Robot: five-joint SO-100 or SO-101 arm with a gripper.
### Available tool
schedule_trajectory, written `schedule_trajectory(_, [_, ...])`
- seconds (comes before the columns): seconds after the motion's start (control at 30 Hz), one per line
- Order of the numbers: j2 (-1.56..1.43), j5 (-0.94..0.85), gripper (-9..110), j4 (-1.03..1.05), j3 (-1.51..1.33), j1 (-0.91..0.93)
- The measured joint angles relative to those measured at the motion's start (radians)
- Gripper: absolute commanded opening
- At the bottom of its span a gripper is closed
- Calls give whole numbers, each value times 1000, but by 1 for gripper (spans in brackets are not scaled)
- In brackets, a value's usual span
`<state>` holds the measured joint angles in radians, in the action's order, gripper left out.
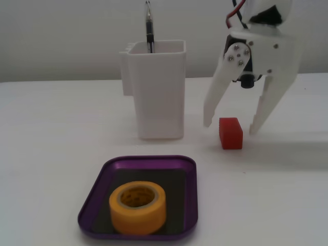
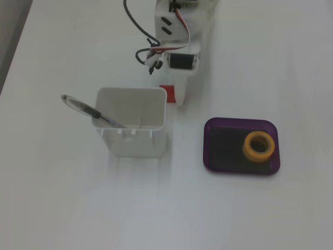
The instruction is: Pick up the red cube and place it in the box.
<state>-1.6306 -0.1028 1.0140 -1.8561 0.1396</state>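
White counter [image 1: 46, 154]: holds all items.
Box [image 1: 189, 205] [image 2: 210, 156]: purple tray, front in the low fixed view; contains one yellow tape roll [image 1: 137, 207] [image 2: 259, 146], standing on its flat side.
White container [image 1: 156, 92] [image 2: 132, 127]: upright, behind the tray; one pen [image 1: 149, 28] [image 2: 91, 111] leaning inside.
Red cube [image 1: 230, 132] [image 2: 166, 89]: on the counter just right of the container, outside the tray.
Claw [image 1: 230, 125]: white, pointing down, fingers spread wide, one tip either side of the cube, apparently not touching it.
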Motion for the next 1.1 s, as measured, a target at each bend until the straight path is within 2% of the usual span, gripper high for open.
schedule_trajectory(0.33, [72,-60,22,-67,6,117])
schedule_trajectory(0.7, [72,-60,22,-84,6,66])
schedule_trajectory(1.1, [75,-74,1,-118,-18,37])
